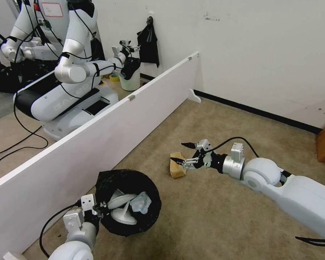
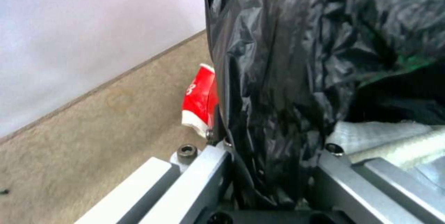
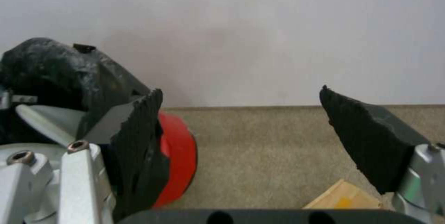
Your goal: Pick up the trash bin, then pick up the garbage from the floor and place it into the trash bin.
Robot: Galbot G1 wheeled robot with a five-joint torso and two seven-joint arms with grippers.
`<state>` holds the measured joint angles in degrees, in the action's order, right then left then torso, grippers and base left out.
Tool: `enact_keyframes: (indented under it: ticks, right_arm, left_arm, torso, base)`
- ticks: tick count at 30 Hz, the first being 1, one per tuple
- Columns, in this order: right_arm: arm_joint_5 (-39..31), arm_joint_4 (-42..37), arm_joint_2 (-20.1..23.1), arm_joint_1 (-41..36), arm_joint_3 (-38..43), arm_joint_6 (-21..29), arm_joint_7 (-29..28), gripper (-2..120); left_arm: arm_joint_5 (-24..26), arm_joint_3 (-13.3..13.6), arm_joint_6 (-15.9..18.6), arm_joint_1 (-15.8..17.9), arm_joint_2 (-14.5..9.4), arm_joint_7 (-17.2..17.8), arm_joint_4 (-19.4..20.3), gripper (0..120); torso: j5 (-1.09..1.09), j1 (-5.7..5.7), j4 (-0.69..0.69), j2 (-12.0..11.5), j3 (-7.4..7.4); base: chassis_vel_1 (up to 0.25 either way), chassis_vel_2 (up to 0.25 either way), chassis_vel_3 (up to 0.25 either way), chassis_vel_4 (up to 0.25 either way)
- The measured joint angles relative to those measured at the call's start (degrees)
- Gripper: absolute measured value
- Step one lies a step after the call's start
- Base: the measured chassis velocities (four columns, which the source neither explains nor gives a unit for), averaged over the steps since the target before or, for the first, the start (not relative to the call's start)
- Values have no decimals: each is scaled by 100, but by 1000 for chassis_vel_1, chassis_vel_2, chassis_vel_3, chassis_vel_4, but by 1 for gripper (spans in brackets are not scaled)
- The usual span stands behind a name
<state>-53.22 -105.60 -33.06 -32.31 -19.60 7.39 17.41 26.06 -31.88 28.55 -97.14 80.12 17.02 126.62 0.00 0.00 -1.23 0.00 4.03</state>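
Right pincer point(image 1: 179, 152) is hanging wide open and empty right over the tan paper bag point(image 1: 177, 169); left pincer point(image 1: 97, 208) is clamping the trash bin point(image 1: 130, 202) rim nearby.

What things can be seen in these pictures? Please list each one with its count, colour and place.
trash bin: one, red with black bag, held above carpet by partition
slippers: white, inside bin
light blue cloth: one, inside bin
paper bag: one, tan, on carpet
paper cup: one, red-white, on carpet beside bin
partition: one, white, left
second robot: one, white, behind partition
left gripper: shut on bin rim
right gripper: open over paper bag
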Motion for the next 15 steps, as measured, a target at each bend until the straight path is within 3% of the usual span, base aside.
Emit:
enact_keyframes:
  ticks: [6,15]
  right_arm:
    - [54,135,-160,19,-3,26,-1,88]
    - [106,239,-294,42,3,87,10,88]
  left_arm:
    - [-219,7,-122,-164,256,-103,68,0]
    - [-444,-15,-253,-266,402,-183,117,0]
  torso:
    - [0,0,0,0,0]
    - [0,0,0,0,0]
  base:
    - [0,0,0,0]
    - [0,0,0,0]
